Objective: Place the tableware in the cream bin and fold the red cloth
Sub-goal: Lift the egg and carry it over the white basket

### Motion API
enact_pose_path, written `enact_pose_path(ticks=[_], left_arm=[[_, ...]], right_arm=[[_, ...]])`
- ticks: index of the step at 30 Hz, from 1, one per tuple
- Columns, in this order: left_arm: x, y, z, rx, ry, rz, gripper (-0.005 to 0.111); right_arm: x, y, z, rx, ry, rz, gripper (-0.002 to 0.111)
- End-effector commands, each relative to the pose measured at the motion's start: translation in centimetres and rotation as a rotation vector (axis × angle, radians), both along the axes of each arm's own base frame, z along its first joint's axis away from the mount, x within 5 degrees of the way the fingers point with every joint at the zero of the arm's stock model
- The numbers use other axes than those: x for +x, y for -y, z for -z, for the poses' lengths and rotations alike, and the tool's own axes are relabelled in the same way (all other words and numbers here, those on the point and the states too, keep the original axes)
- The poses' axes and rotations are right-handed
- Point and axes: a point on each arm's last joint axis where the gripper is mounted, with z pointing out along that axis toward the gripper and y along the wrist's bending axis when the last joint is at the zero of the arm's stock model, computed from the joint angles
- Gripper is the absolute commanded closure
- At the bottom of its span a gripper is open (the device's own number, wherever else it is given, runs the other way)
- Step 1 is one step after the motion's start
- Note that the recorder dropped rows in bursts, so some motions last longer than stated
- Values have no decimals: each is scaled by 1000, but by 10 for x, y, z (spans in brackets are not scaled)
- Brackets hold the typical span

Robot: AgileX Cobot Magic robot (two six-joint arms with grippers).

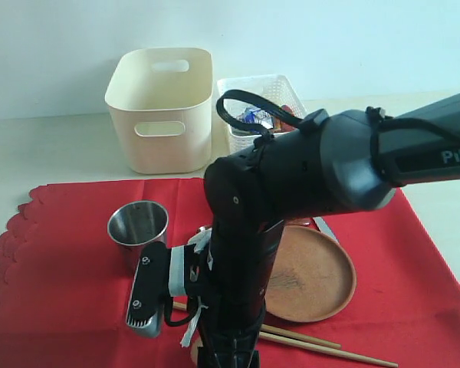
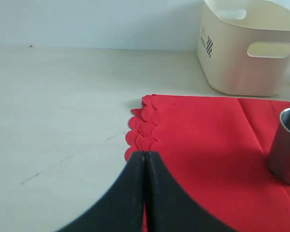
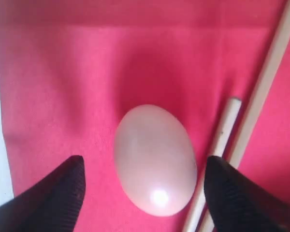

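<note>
The red cloth (image 1: 54,268) covers the near part of the table. On it stand the steel cup (image 1: 138,226) and the round brown plate (image 1: 310,272), with the chopsticks (image 1: 307,341) lying in front of the plate. A metal knife (image 1: 327,228) shows behind the plate's rim. The cream bin (image 1: 161,111) stands behind the cloth. My right gripper (image 3: 145,164) is open, straddling an egg (image 3: 154,159) without touching it; the chopsticks (image 3: 261,96) lie just beside the egg. My left gripper (image 2: 145,154) is shut and empty well above the table.
A white lattice basket (image 1: 272,96) holding small packets stands right of the cream bin (image 2: 246,48). My right arm (image 1: 238,291) reaches down over the front middle of the cloth and hides what lies beneath it. Bare tabletop (image 2: 63,121) stretches beyond the cloth's edge.
</note>
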Motion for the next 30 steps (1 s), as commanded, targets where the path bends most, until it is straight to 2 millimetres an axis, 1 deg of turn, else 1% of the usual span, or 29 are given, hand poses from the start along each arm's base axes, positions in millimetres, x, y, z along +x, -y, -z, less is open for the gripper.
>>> enact_pose_path(ticks=[1, 2, 3, 4, 5, 6, 7, 8, 9, 11, 12, 13, 15, 16, 19, 24, 26, 30], left_arm=[[0, 0, 0, 0, 15, -1, 107], [0, 0, 0, 0, 15, -1, 107], [0, 0, 0, 0, 15, -1, 107], [0, 0, 0, 0, 15, -1, 107], [0, 0, 0, 0, 15, -1, 107], [0, 0, 0, 0, 15, -1, 107], [0, 0, 0, 0, 15, -1, 107], [0, 0, 0, 0, 15, -1, 107], [0, 0, 0, 0, 15, -1, 107], [0, 0, 0, 0, 15, -1, 107], [0, 0, 0, 0, 15, -1, 107], [0, 0, 0, 0, 15, -1, 107], [0, 0, 0, 0, 15, -1, 107], [0, 0, 0, 0, 15, -1, 107], [0, 0, 0, 0, 15, -1, 107], [0, 0, 0, 0, 15, -1, 107], [0, 0, 0, 0, 15, -1, 107], [0, 0, 0, 0, 15, -1, 107]], right_arm=[[1, -5, 7, 24, -3, 37, 45], [1, -4, 7, 22, 0, 34, 50], [1, -4, 7, 19, 0, 46, 62], [1, -4, 7, 18, 2, 45, 67], [1, -4, 7, 18, 2, 45, 81], [1, -4, 7, 16, 0, 45, 87], [1, -4, 7, 13, -4, 44, 98], [0, -3, 6, 1, -13, 39, 106], [1, -3, 3, -1, -6, 30, 108], [4, -4, -8, -1, 22, 34, 108], [7, -5, -17, 17, 48, 45, 108], [8, -6, -23, 26, 63, 43, 108], [7, -4, -42, 60, 101, 40, 108], [6, -1, -55, 81, 133, 32, 108], [8, 7, -79, 113, 209, 55, 108], [22, 34, -122, 230, 309, 166, 108], [30, 45, -136, 285, 348, 231, 108], [48, 70, -156, 365, 434, 347, 108]])
